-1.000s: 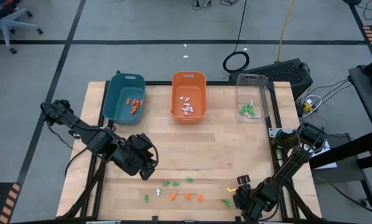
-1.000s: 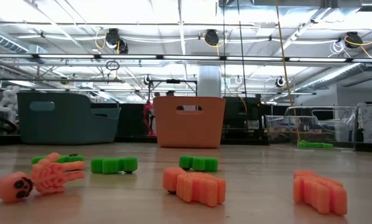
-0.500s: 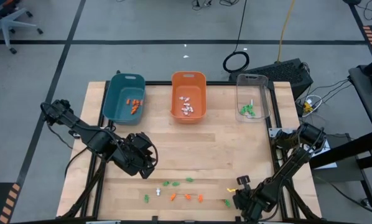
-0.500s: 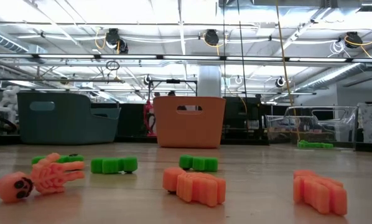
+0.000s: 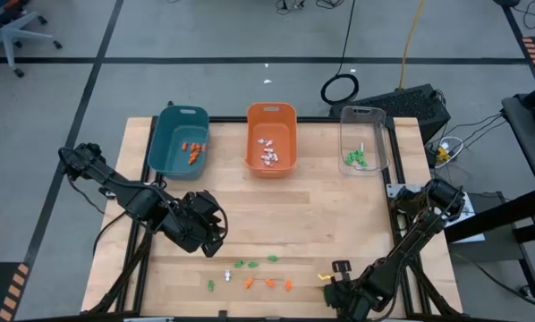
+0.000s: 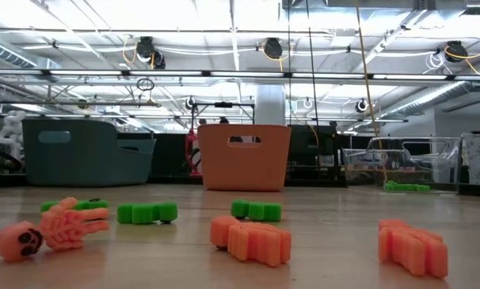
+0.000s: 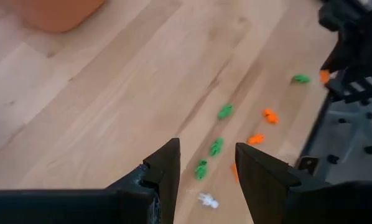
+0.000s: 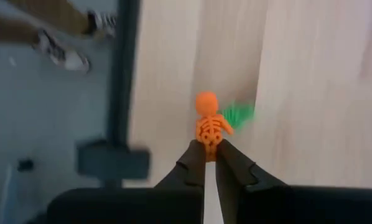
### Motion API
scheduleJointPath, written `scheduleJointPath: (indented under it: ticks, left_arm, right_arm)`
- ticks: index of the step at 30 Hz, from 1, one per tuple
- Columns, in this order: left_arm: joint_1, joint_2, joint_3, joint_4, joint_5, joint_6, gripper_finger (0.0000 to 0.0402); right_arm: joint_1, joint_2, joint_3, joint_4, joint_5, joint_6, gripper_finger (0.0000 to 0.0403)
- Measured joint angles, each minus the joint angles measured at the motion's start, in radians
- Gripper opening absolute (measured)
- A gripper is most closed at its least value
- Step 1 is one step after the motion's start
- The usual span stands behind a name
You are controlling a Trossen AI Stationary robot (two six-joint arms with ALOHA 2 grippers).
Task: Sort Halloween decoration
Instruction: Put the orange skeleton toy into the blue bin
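My right gripper is pinched shut on the legs of an orange skeleton, which sticks out past my fingertips with its head forward. The hold is only on the figure's end, so I judge the carry should be smooth and level, with no quick wrist turns, and the release should come only once I am squarely over the teal bin, where other orange pieces already lie. That bin is at the table's far left, so my right arm, now folded low at the near right edge, faces a long reach across. A green trinket lies just beyond the skeleton on the wood. The loose trinkets sit in a short row well to the near side of the teal bin. My left gripper hangs half open and empty between that bin and the row.
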Motion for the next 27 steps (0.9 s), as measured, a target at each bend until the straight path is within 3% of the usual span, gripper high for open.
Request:
scheduleJointPath:
  ticks: [9, 20, 27]
  left_arm:
    - [0.000, 0.000, 0.000, 0.232, -0.018, 0.097, 0.0157]
    - [-0.007, -0.001, 0.000, 0.697, -0.017, 0.354, 0.0157]
    - [-0.009, -0.053, 0.000, 0.810, -0.070, 0.501, 0.0157]
  right_arm:
    - [-0.105, -0.002, 0.217, -0.004, 0.142, -0.071, 0.0000]
    - [-0.259, -0.004, 0.486, -0.005, 0.145, -0.299, 0.0000]
    - [-0.337, -0.005, 0.642, -0.268, 0.147, -0.412, 0.0000]
